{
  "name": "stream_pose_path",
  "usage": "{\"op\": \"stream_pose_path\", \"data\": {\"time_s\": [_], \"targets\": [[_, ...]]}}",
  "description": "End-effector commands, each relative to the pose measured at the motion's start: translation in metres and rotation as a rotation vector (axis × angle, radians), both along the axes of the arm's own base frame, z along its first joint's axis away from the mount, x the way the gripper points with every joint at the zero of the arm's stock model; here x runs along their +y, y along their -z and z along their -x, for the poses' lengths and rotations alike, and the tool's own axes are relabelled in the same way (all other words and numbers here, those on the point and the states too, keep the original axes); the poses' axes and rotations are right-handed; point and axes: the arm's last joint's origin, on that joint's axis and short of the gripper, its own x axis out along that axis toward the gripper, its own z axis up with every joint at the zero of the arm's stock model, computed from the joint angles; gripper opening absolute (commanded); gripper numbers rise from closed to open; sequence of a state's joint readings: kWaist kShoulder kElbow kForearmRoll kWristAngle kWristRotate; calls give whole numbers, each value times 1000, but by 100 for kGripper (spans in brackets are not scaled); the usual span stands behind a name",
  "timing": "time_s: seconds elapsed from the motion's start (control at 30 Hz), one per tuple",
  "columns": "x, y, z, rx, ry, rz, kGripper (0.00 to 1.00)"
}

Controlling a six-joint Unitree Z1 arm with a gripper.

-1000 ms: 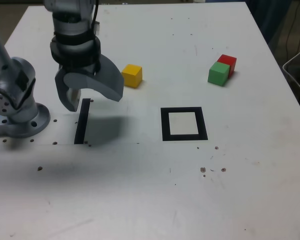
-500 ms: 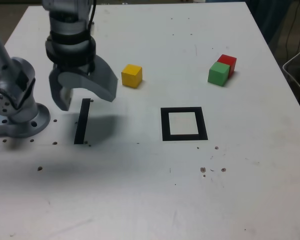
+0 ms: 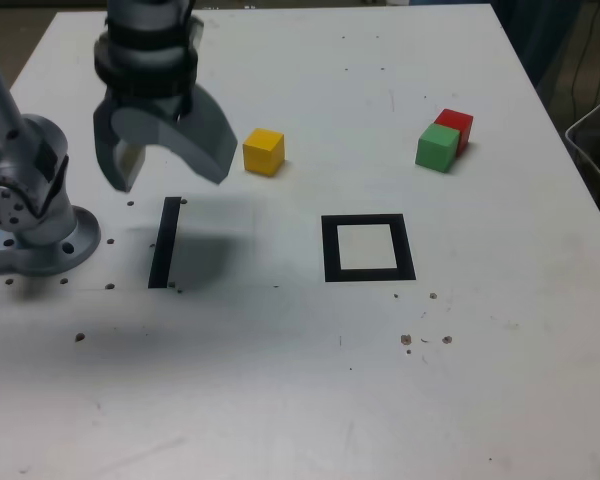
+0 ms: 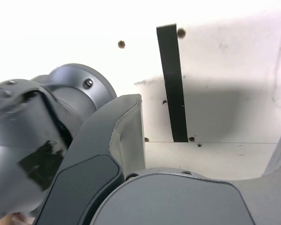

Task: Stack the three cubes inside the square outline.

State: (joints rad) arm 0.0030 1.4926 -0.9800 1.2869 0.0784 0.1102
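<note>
The gripper (image 3: pixel 165 165) has lifted slightly over the last second and swung a little toward the far side, so that it now hangs above the far end of the tape strip (image 3: pixel 164 243). Its jaws are spread wide and hold nothing. That reads as the opening reach of the job: no cube has been picked up, and the nearest candidate is the yellow cube (image 3: pixel 264 152), just to the exterior view's right of the gripper.

The other two have not moved. The green cube (image 3: pixel 437 147) and the red cube (image 3: pixel 456 127) sit pressed together at the far right, red behind green, well apart from everything else. The square outline (image 3: pixel 368 247) lies near the middle of the table, its white centre bare (so all three placements are still ahead).

The table (image 3: pixel 310 400) is white and matte, flecked with small dark spots and holes. The arm's base (image 3: pixel 35 215) stands at the exterior view's left. In the wrist view the strip (image 4: pixel 172 79) shows beyond one jaw, but no cube. Past the far right edge there is a dark area and what may be a white cable (image 3: pixel 592 130); it is hard to tell.
</note>
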Motion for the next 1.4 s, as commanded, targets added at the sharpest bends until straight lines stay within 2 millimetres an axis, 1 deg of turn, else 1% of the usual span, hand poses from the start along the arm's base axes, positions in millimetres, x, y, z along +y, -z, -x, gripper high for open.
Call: {"op": "stream_pose_path", "data": {"time_s": [0.0, 0.17, 0.37, 0.53, 0.67, 0.87, 1.2, 1.37], "targets": [[4, -8, -4, -6, 8, -13, 100], [12, -22, -12, -26, 38, -37, 100], [20, -33, -27, -47, 80, -41, 100], [32, -43, -39, -75, 109, -35, 100], [46, -52, -51, -91, 121, -37, 100], [75, -56, -74, -99, 128, -35, 100], [134, -58, -118, -115, 159, -70, 100], [157, -60, -138, -137, 172, -86, 100]]}}
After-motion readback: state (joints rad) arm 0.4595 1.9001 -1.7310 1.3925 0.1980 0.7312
